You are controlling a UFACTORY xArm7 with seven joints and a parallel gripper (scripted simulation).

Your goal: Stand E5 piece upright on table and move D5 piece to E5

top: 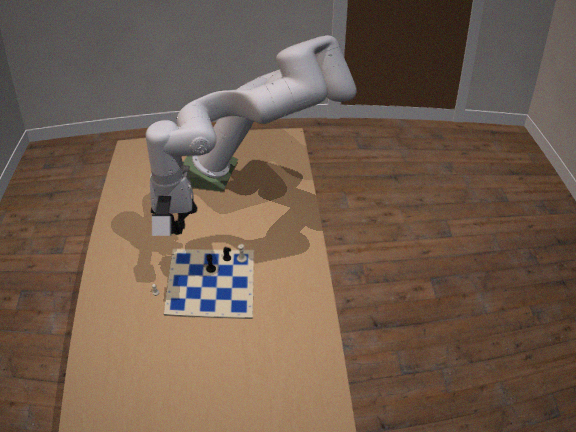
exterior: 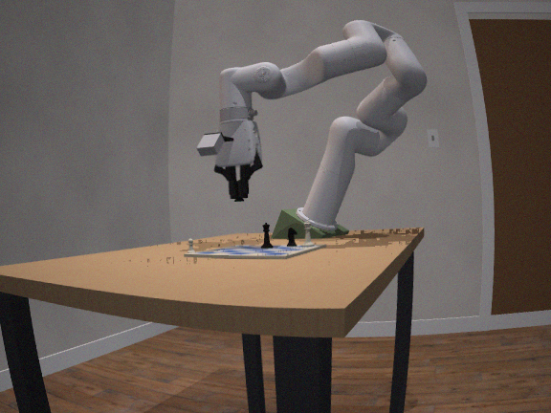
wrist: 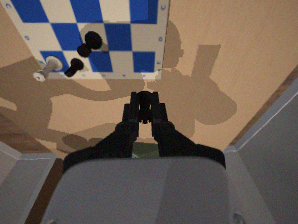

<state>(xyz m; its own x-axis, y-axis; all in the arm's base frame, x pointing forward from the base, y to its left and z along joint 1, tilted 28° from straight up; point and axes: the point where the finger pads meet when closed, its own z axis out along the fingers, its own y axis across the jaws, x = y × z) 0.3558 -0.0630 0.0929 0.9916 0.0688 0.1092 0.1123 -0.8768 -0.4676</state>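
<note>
The blue and cream chessboard (top: 210, 283) lies on the tan table, and also shows in the side view (exterior: 253, 250) and the wrist view (wrist: 100, 35). A tall black piece (top: 211, 263) stands on it one row in from the far edge. A shorter black piece (top: 227, 254) and a white piece (top: 241, 254) stand in the far row. A small white pawn (top: 155, 289) stands upright on the table left of the board. My gripper (top: 177, 227) hangs high above the table behind the board's far left corner. It is shut on a small dark piece (wrist: 144, 104), mostly hidden by the fingers (exterior: 237, 193).
The arm's green base (top: 210, 172) is mounted on the table behind the board. The table's edges lie well away from the board on all sides. Wooden floor surrounds the table.
</note>
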